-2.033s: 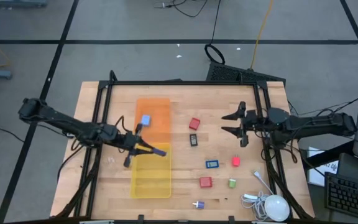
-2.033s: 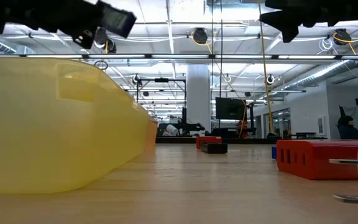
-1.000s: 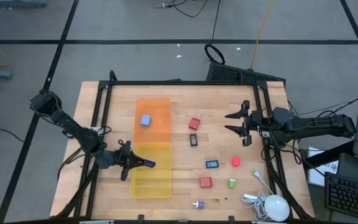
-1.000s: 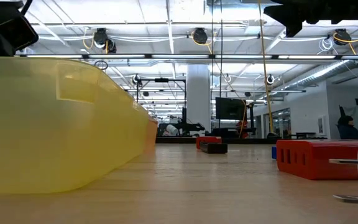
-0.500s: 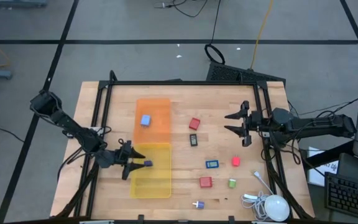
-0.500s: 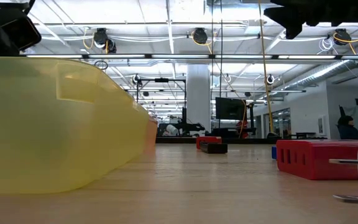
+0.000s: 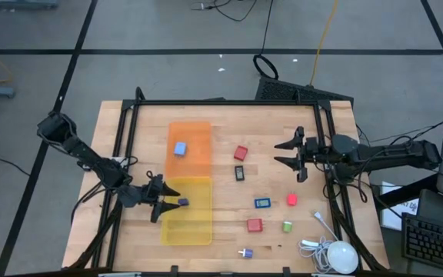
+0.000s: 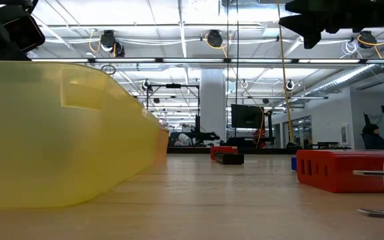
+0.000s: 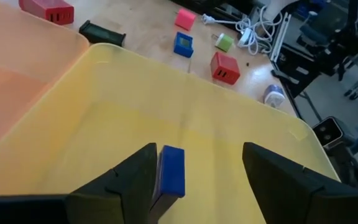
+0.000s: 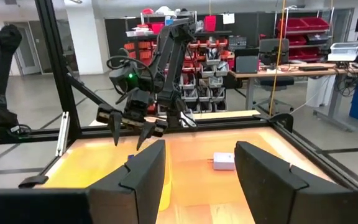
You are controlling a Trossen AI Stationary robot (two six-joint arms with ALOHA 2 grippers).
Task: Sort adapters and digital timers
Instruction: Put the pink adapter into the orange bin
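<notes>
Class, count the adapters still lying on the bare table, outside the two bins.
5. A red adapter lies right of the orange bin; a pink adapter, a second red adapter and a green adapter sit nearer the front; the white-purple adapter lies at the front edge. None looks hidden.

The left gripper [image 9: 194, 171], fingers spread, hangs over the yellow bin [image 9: 229, 134] beside a blue piece [image 9: 170, 172].

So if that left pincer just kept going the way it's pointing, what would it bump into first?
Probably the yellow bin. The left pincer is open over the bin's edge, aimed down into it. A small blue piece shows by one finger, and may be met first; depth is unclear.
</notes>
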